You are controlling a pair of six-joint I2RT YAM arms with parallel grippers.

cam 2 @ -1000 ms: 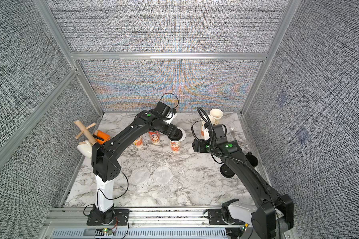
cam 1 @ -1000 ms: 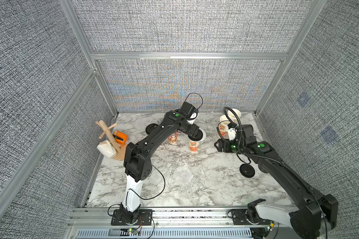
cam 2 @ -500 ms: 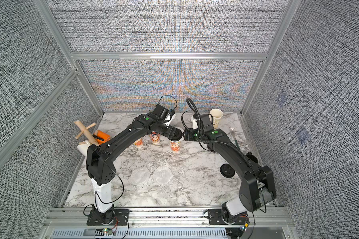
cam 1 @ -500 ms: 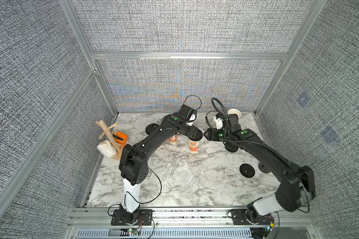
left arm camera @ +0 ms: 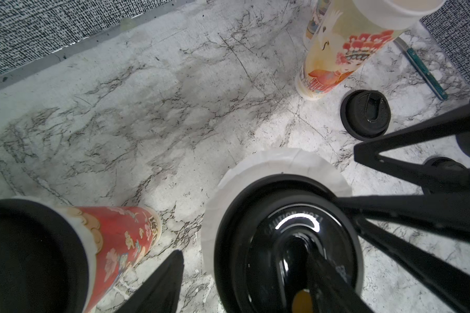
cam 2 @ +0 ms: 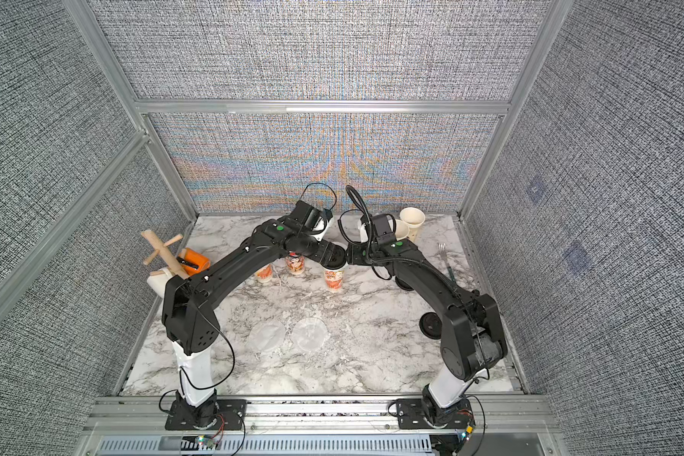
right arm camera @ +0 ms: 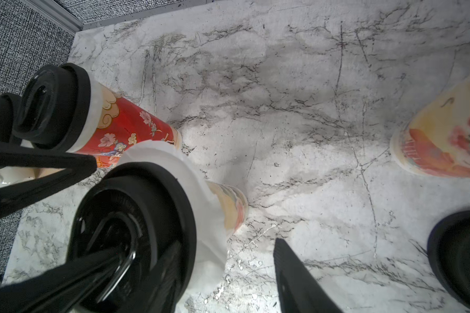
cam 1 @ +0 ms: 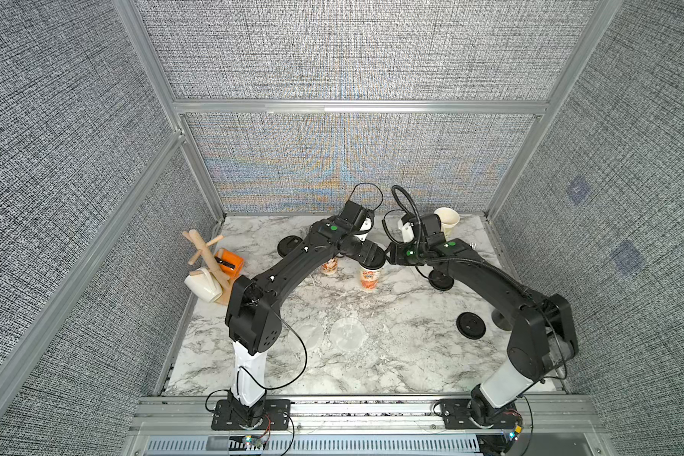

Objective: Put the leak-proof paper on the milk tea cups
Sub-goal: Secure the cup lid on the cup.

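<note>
Swinging in from beside the back cups, my right arm has come over to meet my left above the middle cup, and its jaws have narrowed on the way.

The leak-proof paper (left arm camera: pixel 282 162) for this cup lies over the mouth of the milk tea cup (right arm camera: pixel 232 206). Its crinkled edge hangs out all round beneath the black lid (left arm camera: pixel 282 238) sitting on top of it. That sandwich is, I judge, why both my arms are here: so thin a disc would slide or buckle if the lid were pressed home unsteadied.

My left gripper (left arm camera: pixel 244 257) stands wide, one finger lying across the lid's top and the other down beside the cup. Whether that is a pinch or only a press I cannot tell. My right gripper (right arm camera: pixel 225 244) is parted, one finger over the lid and the other out past the paper's overhang, with nothing pinched yet.

Just beside this cup stands the red cup (left arm camera: pixel 120 235), already lidded, with a white fringe showing under its rim. Two open cups (cam 2: pixel 411 221) stand uncovered at the back right, so the job looks to be partly done. Two spare discs (cam 1: pixel 347 333) lie flat on the table (cam 1: pixel 391 375) nearer my bases, well apart from every cup, presumably kept for those two. A loose lid (cam 1: pixel 470 324) lies by my right arm.
</note>
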